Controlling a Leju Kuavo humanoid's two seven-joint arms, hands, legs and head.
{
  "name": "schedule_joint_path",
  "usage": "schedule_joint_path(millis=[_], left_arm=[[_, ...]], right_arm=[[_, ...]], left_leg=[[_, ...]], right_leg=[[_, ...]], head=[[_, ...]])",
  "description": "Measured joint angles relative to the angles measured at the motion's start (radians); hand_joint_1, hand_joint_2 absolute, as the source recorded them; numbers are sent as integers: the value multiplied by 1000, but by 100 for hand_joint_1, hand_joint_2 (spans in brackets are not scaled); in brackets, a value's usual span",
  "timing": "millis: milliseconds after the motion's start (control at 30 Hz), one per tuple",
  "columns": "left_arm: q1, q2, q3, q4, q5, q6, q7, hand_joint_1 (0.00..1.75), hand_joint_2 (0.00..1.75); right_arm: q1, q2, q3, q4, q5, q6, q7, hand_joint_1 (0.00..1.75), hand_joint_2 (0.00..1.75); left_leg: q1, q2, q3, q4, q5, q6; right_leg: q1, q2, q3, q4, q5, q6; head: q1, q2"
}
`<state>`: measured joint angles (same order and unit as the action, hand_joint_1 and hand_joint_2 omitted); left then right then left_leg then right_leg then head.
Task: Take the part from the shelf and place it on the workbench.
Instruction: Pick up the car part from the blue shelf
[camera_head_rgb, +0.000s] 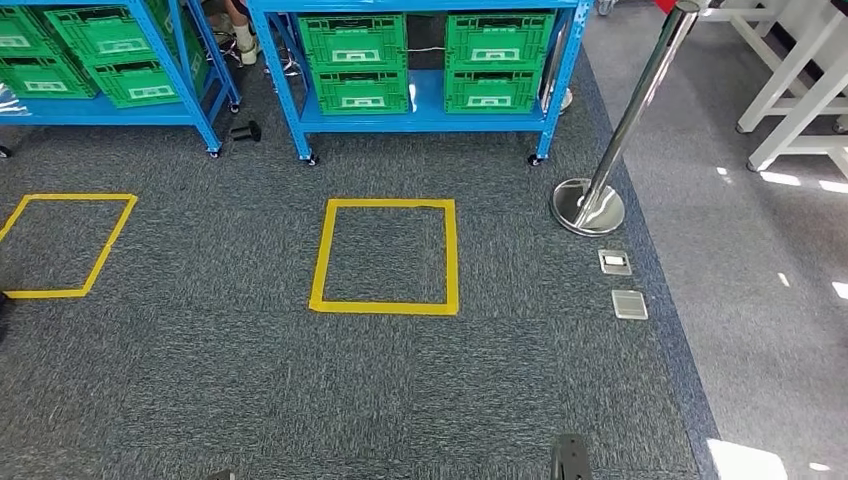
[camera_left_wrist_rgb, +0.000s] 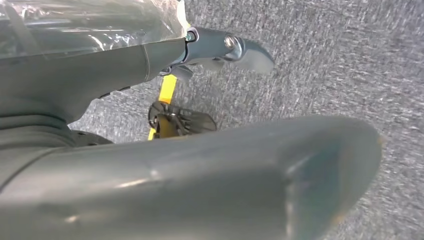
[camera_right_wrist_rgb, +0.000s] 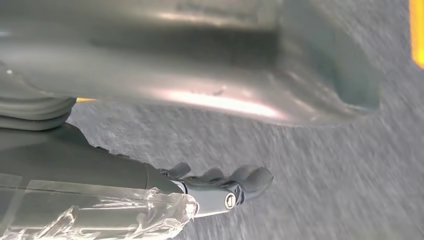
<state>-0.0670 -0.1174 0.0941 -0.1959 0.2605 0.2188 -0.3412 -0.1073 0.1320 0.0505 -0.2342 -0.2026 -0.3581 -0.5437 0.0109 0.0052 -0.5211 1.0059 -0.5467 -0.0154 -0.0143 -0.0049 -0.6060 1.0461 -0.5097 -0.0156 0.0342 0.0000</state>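
The left hand (camera_left_wrist_rgb: 220, 50) hangs over the grey carpet (camera_head_rgb: 250, 370), fingers straight and apart, holding nothing. The right hand (camera_right_wrist_rgb: 220, 185) hangs over the carpet too, its fingers a little bent, gripping nothing. From the head, a yellow tape square (camera_head_rgb: 385, 256) lies in the middle of the floor. Behind it stands the blue shelf (camera_head_rgb: 425, 115) with green crates (camera_head_rgb: 352, 62). The part cannot be made out. A shiny post (camera_head_rgb: 625, 130) stands to the right.

Green crates (camera_head_rgb: 352, 60) on blue shelf (camera_head_rgb: 425, 115); yellow tape square (camera_head_rgb: 386, 256); speckled grey carpet (camera_head_rgb: 250, 350).
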Motion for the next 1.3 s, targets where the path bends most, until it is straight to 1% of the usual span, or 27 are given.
schedule_joint_path(millis=[67,133,200,233,267,300,367,400,433,500,567,600,633,700,733,767,800,833,900,933,967,1067,1133,1167,1233,1267,1300], left_arm=[[0,0,-4,0,2,0,1,0,0],[-1,1,-9,0,4,-1,2,0,0],[0,2,-14,0,9,-3,3,0,0],[2,3,-17,0,12,-4,4,0,0],[5,4,-20,0,15,-5,5,0,0],[6,5,-23,0,17,-7,6,0,0],[8,8,-31,0,20,-10,6,0,0],[8,10,-35,1,22,-11,5,0,0],[9,12,-38,1,25,-12,4,0,0],[10,14,-45,2,32,-15,3,0,0],[10,16,-54,2,37,-17,2,0,0],[10,16,-57,2,39,-18,1,0,0],[10,17,-61,2,41,-19,0,0,0],[10,16,-67,3,45,-20,0,0,0],[11,16,-71,3,48,-21,0,0,0],[11,16,-75,3,50,-21,0,0,0],[11,16,-79,3,52,-21,1,0,0],[11,16,-82,3,53,-21,2,0,0],[9,15,-89,3,55,-21,3,0,0],[9,15,-92,3,56,-21,3,0,0],[8,15,-95,3,58,-21,4,0,0],[8,15,-103,3,63,-22,4,0,0],[8,15,-109,3,64,-22,4,0,0],[7,16,-111,3,64,-22,3,0,0],[8,16,-115,3,65,-22,3,0,0],[9,16,-116,3,65,-22,4,0,0],[9,16,-117,3,65,-23,4,0,0]], right_arm=[[-7,-2,1,-19,-28,-19,-50,0,87],[-17,-7,9,-57,-64,-53,-85,0,175],[-17,-23,31,-127,-101,-123,-70,0,175],[-9,-37,47,-181,-114,-174,-37,0,175],[1,-55,67,-248,-120,-228,5,0,175],[12,-73,89,-318,-118,-275,45,0,175],[27,-113,128,-460,-77,-326,101,0,175],[32,-130,143,-529,-35,-332,127,0,175],[39,-148,157,-605,18,-334,156,0,175],[55,-181,189,-765,135,-335,242,0,175],[62,-219,222,-927,236,-336,329,0,175],[61,-238,237,-1000,273,-337,357,0,175],[58,-255,252,-1067,304,-336,377,0,175],[51,-288,284,-1179,359,-331,407,0,175],[48,-304,304,-1233,387,-324,427,0,175],[44,-320,325,-1287,419,-316,452,0,175],[36,-335,346,-1341,452,-306,479,0,175],[26,-347,365,-1389,484,-298,508,0,175],[4,-368,404,-1482,546,-289,562,0,175],[-6,-377,423,-1524,570,-289,581,0,175],[-14,-385,440,-1561,588,-290,596,0,175],[-22,-402,477,-1645,609,-294,615,0,175],[-26,-412,500,-1691,614,-295,619,0,175],[-30,-416,511,-1710,615,-295,621,0,175],[-35,-424,529,-1737,616,-296,624,0,175],[-35,-426,536,-1746,617,-297,627,0,175],[-35,-429,542,-1754,619,-298,630,0,175]], left_leg=[[2,0,2,8,-10,-10],[4,0,-29,84,-49,-18],[4,0,-98,215,-99,-21],[4,0,-128,264,-107,-21],[4,0,-145,281,-94,-18],[4,0,-147,263,-63,-14],[3,-1,-114,154,23,-1],[0,-1,-95,104,53,6],[-3,-1,-80,69,68,13],[-11,-2,-74,51,67,23],[-9,-2,-68,27,62,31],[-6,-3,-62,13,61,35],[-2,-4,-56,1,61,38],[-1,-5,-53,-3,61,42],[-1,-6,-53,-1,59,43],[-2,-6,-52,1,56,44],[-2,-6,-51,4,53,44],[-3,-6,-49,8,49,42],[-4,-6,-47,17,40,37],[-6,-7,-48,21,37,32],[-7,-7,-52,24,36,28],[-6,-8,-57,26,36,12],[-5,-8,-68,57,12,1],[-3,-7,-86,102,-12,-5],[1,-7,-141,226,-64,-12],[2,-7,-165,274,-75,-14],[4,-7,-175,289,-67,-16]], right_leg=[[-2,2,7,-3,-3,-14],[-5,2,21,-11,-6,-25],[-3,1,33,-13,-12,-31],[-1,1,39,-13,-16,-32],[0,1,45,-13,-21,-32],[1,2,53,-13,-26,-31],[2,7,69,-14,-36,-28],[4,10,74,-14,-40,-24],[4,12,76,-15,-42,-19],[2,14,72,-19,-41,-7],[0,11,67,-19,-46,6],[0,9,61,-5,-57,11],[0,9,45,26,-77,14],[0,9,-14,141,-130,19],[0,9,-46,198,-147,21],[0,9,-69,232,-147,22],[0,9,-77,233,-127,22],[0,9,-66,196,-89,21],[2,9,-23,81,-15,13],[4,9,-4,33,0,9],[6,9,6,8,2,4],[6,10,11,-8,-3,-9],[0,8,22,-19,0,-18],[-2,7,27,-23,1,-21],[-2,6,31,-24,0,-26],[-2,7,32,-24,-1,-26],[-3,8,33,-23,-2,-26]], head=[[-6,0],[-17,0],[-29,0],[-32,0],[-34,0],[-36,0],[-37,0],[-37,0],[-36,0],[-38,0],[-41,0],[-38,0],[-33,0],[-20,0],[-15,0],[-11,0],[-7,0],[-4,0],[1,0],[3,0],[4,0],[3,0],[-4,0],[-10,0],[-22,0],[-25,0],[-28,0]])
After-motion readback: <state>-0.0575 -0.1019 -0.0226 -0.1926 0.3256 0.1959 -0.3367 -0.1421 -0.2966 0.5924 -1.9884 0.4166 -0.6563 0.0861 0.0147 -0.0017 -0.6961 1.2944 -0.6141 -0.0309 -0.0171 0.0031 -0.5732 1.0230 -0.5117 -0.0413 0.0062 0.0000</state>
